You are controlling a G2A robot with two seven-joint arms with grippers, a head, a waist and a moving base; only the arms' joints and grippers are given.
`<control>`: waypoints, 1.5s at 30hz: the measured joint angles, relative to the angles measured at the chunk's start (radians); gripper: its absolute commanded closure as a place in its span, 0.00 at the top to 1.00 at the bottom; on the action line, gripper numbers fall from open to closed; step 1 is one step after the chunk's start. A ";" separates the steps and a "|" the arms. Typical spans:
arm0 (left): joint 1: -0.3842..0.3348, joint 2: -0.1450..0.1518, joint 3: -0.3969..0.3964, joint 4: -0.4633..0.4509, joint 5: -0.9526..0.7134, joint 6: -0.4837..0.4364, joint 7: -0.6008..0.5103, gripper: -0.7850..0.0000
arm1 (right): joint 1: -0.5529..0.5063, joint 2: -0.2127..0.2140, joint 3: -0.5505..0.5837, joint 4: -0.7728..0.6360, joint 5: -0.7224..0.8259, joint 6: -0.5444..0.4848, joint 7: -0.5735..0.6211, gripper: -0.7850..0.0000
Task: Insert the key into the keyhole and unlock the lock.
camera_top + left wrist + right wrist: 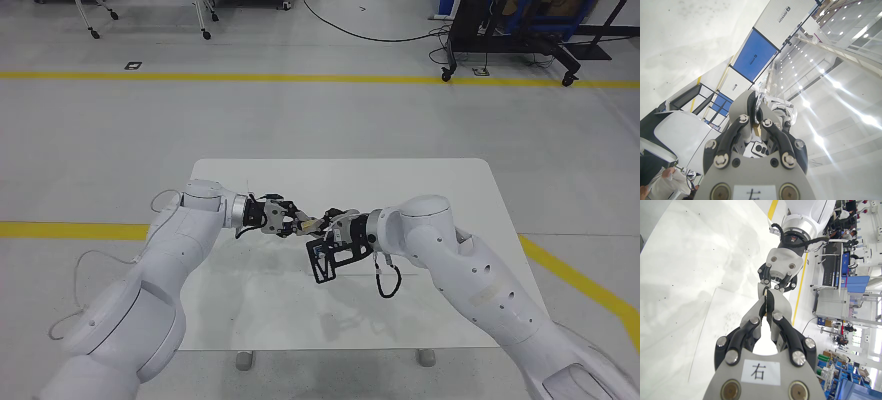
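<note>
Both arms meet tip to tip in the air over the middle of the white table (440, 190). My left gripper (755, 107) is shut on the padlock, with its brass body (757, 131) and its silver shackle (761, 98) between the fingers. In the top view the left gripper (283, 217) comes in from the left and the right gripper (330, 226) from the right. My right gripper (765, 301) is shut on a thin flat key (765, 303), mostly hidden by the pads. Its tip is right at the left gripper's fingertips (761, 289); the keyhole is hidden.
The table's surface below the grippers is bare, with its front edge (340, 348) towards me. Yellow floor lines (300, 77) run behind and beside the table. A black wheeled cart (520, 40) stands far back right.
</note>
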 measured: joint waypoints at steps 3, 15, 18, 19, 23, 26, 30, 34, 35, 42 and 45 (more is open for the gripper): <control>0.000 0.001 0.008 -0.003 -0.005 0.001 0.001 0.00 | 0.001 -0.001 -0.002 0.003 -0.001 0.006 0.014 0.00; -0.004 0.006 0.031 -0.005 -0.033 0.002 0.002 0.00 | 0.014 -0.010 -0.012 0.010 0.043 0.011 0.055 1.00; -0.007 0.008 0.032 -0.003 -0.043 0.006 0.006 0.00 | 0.010 -0.007 0.000 0.003 0.062 0.008 0.037 1.00; -0.008 0.009 0.031 -0.002 -0.047 0.007 0.007 0.00 | 0.007 -0.006 0.006 -0.001 0.075 0.005 0.023 1.00; -0.010 0.012 0.023 0.002 -0.065 0.014 0.014 0.00 | 0.002 0.009 0.047 0.004 0.153 -0.023 -0.101 1.00; -0.009 0.014 0.021 0.000 -0.071 0.018 0.018 0.00 | -0.005 0.015 0.064 0.009 0.178 -0.022 -0.123 1.00; -0.008 0.016 0.015 -0.002 -0.081 0.024 0.025 0.00 | -0.004 0.015 0.063 0.009 0.176 -0.022 -0.121 1.00; -0.007 0.017 0.004 -0.001 -0.103 0.026 0.026 0.00 | -0.004 0.015 0.063 0.009 0.176 -0.022 -0.121 1.00; -0.007 0.017 0.004 -0.001 -0.103 0.026 0.026 0.00 | -0.004 0.015 0.063 0.009 0.176 -0.022 -0.121 1.00; -0.002 0.018 0.002 -0.011 -0.101 0.017 0.038 0.00 | -0.012 0.014 0.063 0.019 0.189 -0.019 -0.126 1.00; 0.013 0.025 -0.009 -0.052 -0.083 -0.028 0.131 0.00 | -0.026 0.015 0.047 0.086 0.304 -0.022 -0.143 0.30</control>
